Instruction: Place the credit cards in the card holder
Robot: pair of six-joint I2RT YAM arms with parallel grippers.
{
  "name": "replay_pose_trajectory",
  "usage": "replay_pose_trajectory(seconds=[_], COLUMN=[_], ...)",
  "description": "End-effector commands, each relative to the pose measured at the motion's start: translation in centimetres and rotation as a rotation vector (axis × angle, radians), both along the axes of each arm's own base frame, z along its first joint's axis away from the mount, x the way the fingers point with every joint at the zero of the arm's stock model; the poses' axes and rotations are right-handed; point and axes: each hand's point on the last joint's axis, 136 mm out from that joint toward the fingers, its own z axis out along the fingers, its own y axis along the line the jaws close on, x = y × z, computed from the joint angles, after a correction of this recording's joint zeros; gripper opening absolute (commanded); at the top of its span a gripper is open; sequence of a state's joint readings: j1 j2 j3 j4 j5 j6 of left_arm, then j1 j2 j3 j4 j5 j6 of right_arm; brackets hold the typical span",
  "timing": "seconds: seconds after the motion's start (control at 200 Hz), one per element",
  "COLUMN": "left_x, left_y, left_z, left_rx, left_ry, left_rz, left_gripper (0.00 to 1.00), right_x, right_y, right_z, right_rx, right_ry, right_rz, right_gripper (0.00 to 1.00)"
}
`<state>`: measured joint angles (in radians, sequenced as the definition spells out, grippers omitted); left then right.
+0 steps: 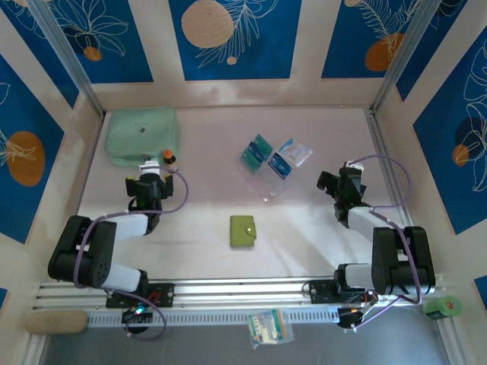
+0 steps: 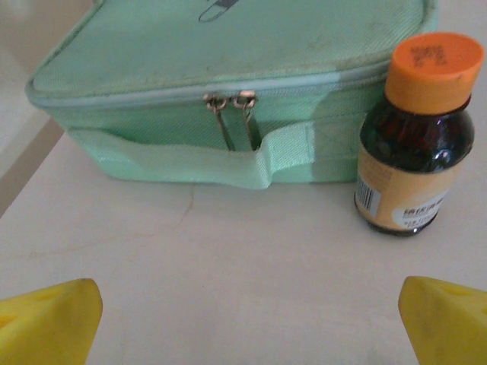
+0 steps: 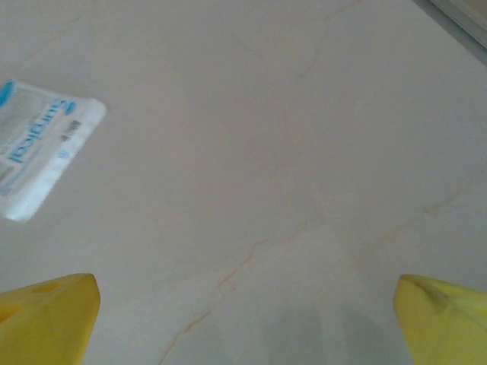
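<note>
**While both pincers stand open, cards and holder lie untouched**

Because the credit cards (image 1: pixel 259 151) are thin, stiff and slick, they are judged light but awkward to lift flat; pinching by an edge is advised; teal and blue with pale markings, they lie at 1 o'clock from the card holder (image 1: pixel 243 230), apparently on a clear stand (image 1: pixel 265 182); the holder, olive-green, roughly square, seemingly folded shut with a pale snap, rests mid-surface (image 1: pixel 190 251); probably soft and prone to slide; grip its edge; left pincer (image 2: pixel 243 327), at 10 o'clock, gapes empty before a mint pouch (image 2: pixel 228 68) and bottle (image 2: pixel 415 137); right pincer (image 3: pixel 243 319), at 2 o'clock, likewise spread and empty.
</note>
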<state>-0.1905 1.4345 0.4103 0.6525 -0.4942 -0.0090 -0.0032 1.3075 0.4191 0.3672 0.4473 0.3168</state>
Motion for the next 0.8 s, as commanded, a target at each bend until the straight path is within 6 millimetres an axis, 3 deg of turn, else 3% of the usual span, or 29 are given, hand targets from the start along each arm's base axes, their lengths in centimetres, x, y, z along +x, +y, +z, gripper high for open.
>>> replay_pose_trajectory(seconds=[0.0,0.11,0.285,0.41,0.795], left_x=[1.4,1.6,1.7,2.0,2.3], left_y=[-0.4,-1.3,-2.1,-2.4,-2.4], left_z=[1.7,1.0,-0.3,-0.3,-0.7], left_rx=[0.003,-0.022,-0.070,-0.081,-0.120], left_ry=[-0.104,-0.111,-0.103,-0.109,-0.078], left_rz=[-0.050,-0.124,-0.210,-0.239,-0.260], left_gripper=[1.00,1.00,0.99,0.99,0.99], right_x=[2.4,2.9,3.4,4.3,4.5], right_y=[1.6,3.1,3.8,4.8,4.9], right_z=[3.9,4.2,2.3,1.7,1.6], right_rx=[-0.012,-0.031,-0.032,-0.026,-0.066], right_ry=[-0.214,-0.267,-0.319,-0.246,-0.221], right_rz=[0.119,0.226,0.269,0.331,0.312], right_gripper=[0.99,0.99,0.99,0.99,0.99])
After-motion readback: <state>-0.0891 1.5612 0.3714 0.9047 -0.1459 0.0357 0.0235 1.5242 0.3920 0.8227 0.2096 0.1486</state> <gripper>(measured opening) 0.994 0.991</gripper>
